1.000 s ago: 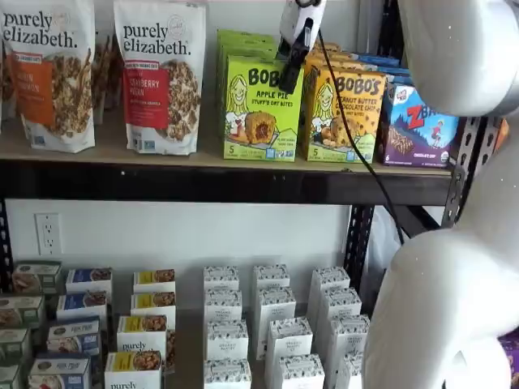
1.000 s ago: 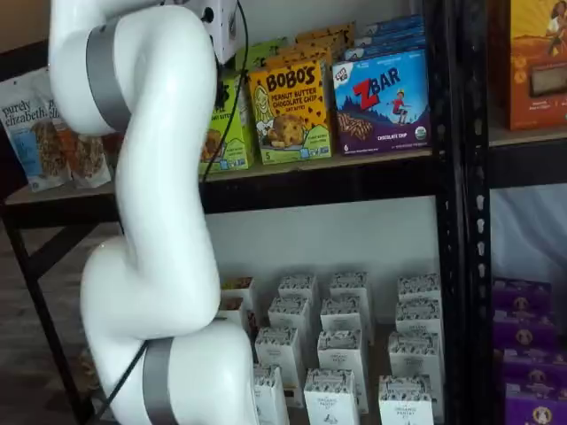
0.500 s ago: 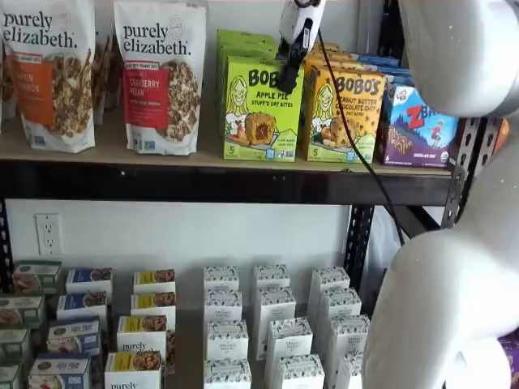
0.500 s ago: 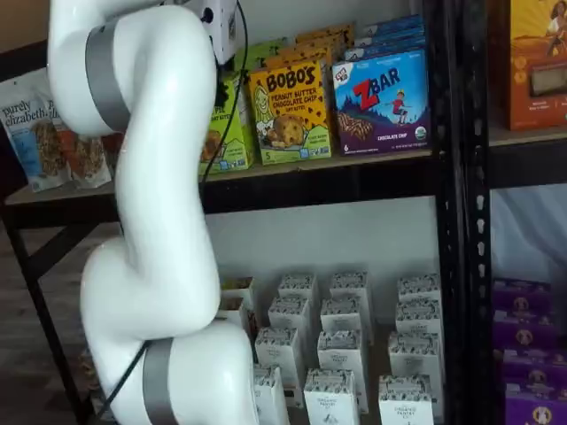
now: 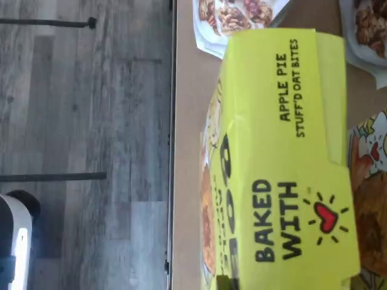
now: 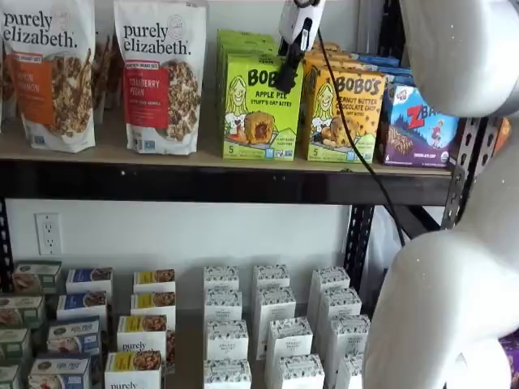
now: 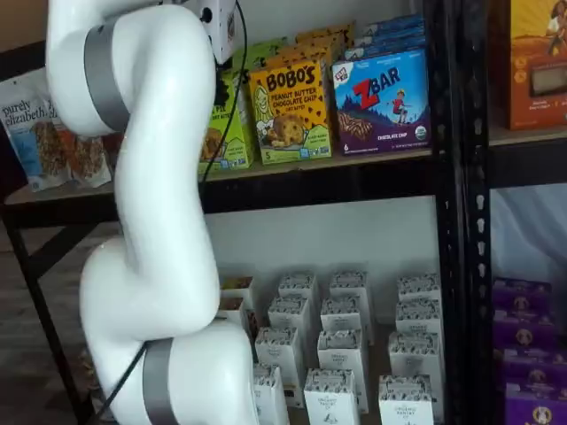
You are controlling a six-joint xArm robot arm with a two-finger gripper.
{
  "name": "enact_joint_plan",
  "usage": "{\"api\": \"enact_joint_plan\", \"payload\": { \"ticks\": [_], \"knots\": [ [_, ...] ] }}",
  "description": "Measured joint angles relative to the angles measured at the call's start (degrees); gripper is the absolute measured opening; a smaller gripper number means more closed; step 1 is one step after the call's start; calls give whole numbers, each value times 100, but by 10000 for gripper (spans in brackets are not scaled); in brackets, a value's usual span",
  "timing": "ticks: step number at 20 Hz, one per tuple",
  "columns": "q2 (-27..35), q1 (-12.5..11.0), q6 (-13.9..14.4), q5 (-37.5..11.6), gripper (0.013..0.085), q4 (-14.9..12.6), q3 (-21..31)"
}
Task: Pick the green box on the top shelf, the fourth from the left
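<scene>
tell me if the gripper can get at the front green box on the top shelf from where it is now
Probably yes. In a shelf view the gripper hangs right at the top right corner of the green box, which stands at the front edge of the top shelf with nothing in front of it. Whether the fingers already grip it is unclear.

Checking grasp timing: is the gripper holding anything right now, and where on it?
Cannot be told. The gripper sits at the top right corner of the front green box, fingers seen side-on; no grip visible.

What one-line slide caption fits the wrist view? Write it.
Wrist camera looks down on the lime-green Apple Pie oat-bites box standing on the tan wooden top shelf.
</scene>
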Motion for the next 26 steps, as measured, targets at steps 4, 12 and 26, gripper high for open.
{"api": "enact_joint_plan", "payload": {
  "ticks": [4, 12, 26],
  "knots": [
    [0, 0, 7, 24, 330, 25, -11],
    [-13, -13, 31, 203, 330, 107, -107],
    [-75, -20, 46, 323, 250, 138, -121]
  ]
}}
